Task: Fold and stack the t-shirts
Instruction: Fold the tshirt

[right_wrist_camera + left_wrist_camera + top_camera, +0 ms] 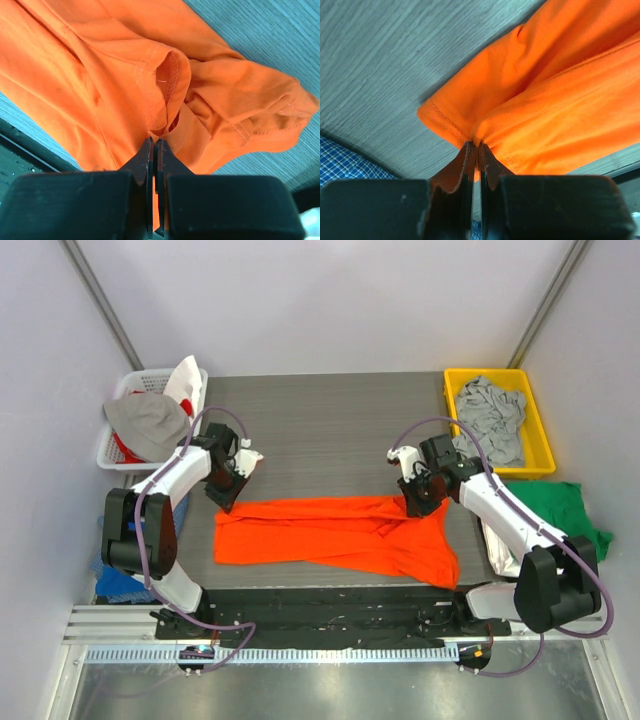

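Our left hand [474,149] pressed together, pinching a hemmed corner of the orange t-shirt [330,535] | our right hand [154,146] likewise nipping a fold beside a stitched opening | shirt stretched across the near tabletop [320,410] | overhead we cannot make out the fingertips; only the wrist views show both pinches

Bright, even light, faint shadows; the nearest fingers [451,172] look slightly soft.

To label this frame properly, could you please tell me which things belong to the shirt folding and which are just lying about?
Job: orange shirt, pinched by left pincer and right pincer; green shirt; grey shirts.
Lying about: yellow bin, white basket, blue checked cloth.
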Tool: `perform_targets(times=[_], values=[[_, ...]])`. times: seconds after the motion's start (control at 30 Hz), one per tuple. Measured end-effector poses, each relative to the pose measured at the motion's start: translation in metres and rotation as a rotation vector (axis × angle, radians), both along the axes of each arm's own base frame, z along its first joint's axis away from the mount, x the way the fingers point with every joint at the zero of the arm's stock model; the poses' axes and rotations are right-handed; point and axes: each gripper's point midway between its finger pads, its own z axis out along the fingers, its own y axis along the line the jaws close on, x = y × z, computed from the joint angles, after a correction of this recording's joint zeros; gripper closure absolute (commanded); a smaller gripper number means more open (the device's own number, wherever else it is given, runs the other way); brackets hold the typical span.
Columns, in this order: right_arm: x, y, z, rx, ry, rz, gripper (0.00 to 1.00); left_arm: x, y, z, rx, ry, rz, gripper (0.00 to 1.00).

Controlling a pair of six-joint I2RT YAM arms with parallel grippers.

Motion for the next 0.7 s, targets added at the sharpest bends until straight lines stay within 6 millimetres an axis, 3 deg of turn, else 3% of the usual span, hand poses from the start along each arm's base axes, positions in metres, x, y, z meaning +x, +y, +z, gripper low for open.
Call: perform_targets(times=[0.7], values=[[-0.013,-0.005,-0.001,-0.031,0.030,0.054,0.99,-0.006,0.004,-0.009,0.023,0.051,-0.018,0.88]])
